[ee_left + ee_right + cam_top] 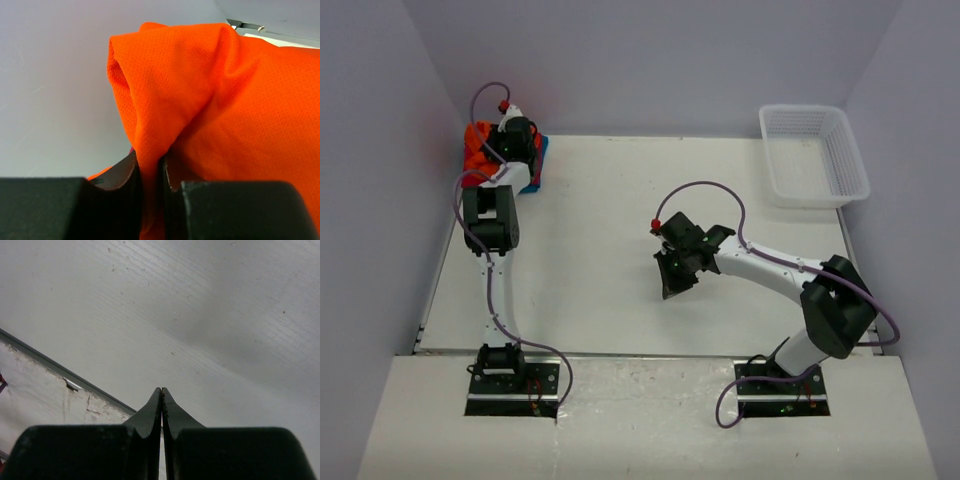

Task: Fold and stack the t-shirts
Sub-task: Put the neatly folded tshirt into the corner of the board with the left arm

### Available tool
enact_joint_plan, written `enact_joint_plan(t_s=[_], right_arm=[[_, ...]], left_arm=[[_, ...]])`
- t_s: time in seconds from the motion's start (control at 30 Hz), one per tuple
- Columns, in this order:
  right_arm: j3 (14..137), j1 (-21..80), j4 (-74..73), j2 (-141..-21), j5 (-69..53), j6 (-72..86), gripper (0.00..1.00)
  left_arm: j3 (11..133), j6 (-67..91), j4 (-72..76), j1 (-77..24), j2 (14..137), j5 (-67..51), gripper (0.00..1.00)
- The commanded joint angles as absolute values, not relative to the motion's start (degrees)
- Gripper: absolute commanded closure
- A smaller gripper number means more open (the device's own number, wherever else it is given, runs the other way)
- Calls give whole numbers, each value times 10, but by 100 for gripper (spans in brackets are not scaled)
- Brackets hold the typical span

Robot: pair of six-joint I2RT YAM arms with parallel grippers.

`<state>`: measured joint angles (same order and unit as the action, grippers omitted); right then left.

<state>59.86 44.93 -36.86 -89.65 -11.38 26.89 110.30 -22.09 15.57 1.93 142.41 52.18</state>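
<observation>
The orange t-shirt lies bunched at the table's far left corner, on top of the blue t-shirt, whose edge shows beside it. The red t-shirt is mostly hidden; only a thin sliver shows by the fingers in the left wrist view. My left gripper is over the pile and slightly open around a fold of the orange t-shirt, the cloth between its fingers. My right gripper hovers over the bare table middle, shut and empty.
A white plastic mesh basket stands at the far right corner of the table. Walls close in on the left, back and right. The table's near edge shows in the right wrist view.
</observation>
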Motion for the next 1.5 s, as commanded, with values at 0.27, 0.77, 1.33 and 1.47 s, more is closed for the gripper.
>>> enact_joint_plan(t_s=[0.27, 0.77, 1.33, 1.47], right_arm=[[599, 446, -345, -912, -150, 256, 100], [610, 449, -352, -889, -154, 263, 100], [628, 455, -380, -871, -144, 273, 100], [622, 456, -381, -870, -139, 277, 100]], left_arm=[[1097, -208, 322, 32, 1405, 575, 12], [1042, -297, 424, -48, 1262, 609, 0], [1132, -79, 1, -12, 1291, 201, 100], [1137, -76, -21, 0, 1306, 175, 100]])
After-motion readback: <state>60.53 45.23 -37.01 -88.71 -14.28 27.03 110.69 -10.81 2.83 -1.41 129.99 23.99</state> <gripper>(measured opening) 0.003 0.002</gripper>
